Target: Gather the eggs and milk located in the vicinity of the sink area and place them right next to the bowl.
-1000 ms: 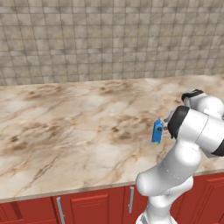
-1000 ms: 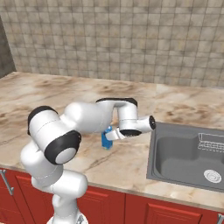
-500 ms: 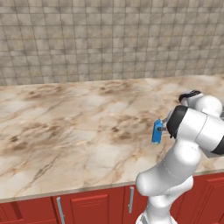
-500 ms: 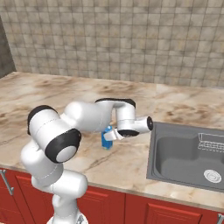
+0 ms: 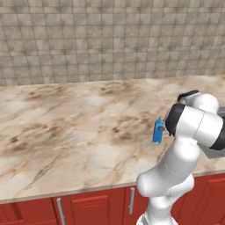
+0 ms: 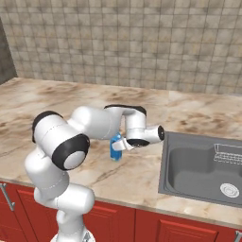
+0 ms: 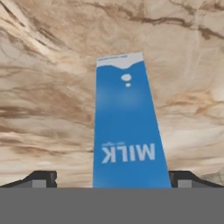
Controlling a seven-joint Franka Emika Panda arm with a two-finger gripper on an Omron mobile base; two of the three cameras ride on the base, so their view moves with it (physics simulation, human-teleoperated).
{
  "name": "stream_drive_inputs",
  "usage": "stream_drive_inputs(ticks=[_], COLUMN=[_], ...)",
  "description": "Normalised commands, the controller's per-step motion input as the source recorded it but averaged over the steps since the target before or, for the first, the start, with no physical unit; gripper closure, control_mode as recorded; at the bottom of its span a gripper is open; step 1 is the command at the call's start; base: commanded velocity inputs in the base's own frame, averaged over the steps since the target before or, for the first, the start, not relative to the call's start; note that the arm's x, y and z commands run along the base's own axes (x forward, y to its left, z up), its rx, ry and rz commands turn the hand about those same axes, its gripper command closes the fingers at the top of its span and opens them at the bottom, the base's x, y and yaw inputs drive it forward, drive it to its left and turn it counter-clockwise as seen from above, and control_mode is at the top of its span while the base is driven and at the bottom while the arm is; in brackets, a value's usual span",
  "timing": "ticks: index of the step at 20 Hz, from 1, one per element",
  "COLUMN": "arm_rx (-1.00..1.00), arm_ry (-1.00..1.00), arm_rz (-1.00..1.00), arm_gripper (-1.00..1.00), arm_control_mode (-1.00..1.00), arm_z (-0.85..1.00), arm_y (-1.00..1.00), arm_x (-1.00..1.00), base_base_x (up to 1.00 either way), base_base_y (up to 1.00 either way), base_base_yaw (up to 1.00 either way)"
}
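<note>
Blue milk (image 7: 127, 122) stands upright on the marble worktop (image 5: 66, 127), at about nine o'clock of the sink (image 6: 203, 165) in my right base view. My end effector (image 7: 112, 178) has its fingers (image 7: 41, 178) spread wide, one either side of the carton, not yet pinching it. I judge this the grasp step for the milk: next I should close squarely on it, then lift straight up.

You see milk (image 7: 127, 127) centre frame: slim blue carton, white band at its far end near upper centre, "MILK" lettering upside down near bottom. Carton sits on marbled tan counter (image 7: 48, 83). Dark fingers (image 7: 41, 178) at lower left and lower right, spread wide either side of carton, gaps visible, not touching.
</note>
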Motion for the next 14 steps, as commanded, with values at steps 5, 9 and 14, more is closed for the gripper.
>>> stream_drive_inputs(ticks=[5, 9, 14], arm_rx=[0.00, 0.00, 0.00], arm_ry=[0.00, 0.00, 0.00], arm_rz=[0.00, 0.00, 0.00], arm_gripper=[-1.00, -1.00, 1.00], arm_control_mode=[-1.00, -1.00, -1.00], arm_z=[-0.15, -0.17, -0.06], arm_y=[0.14, 0.21, 0.10], arm_x=[0.00, 0.00, 0.00], base_base_x=[0.00, 0.00, 0.00], base_base_y=[0.00, 0.00, 0.00], base_base_yaw=[0.00, 0.00, 0.00])
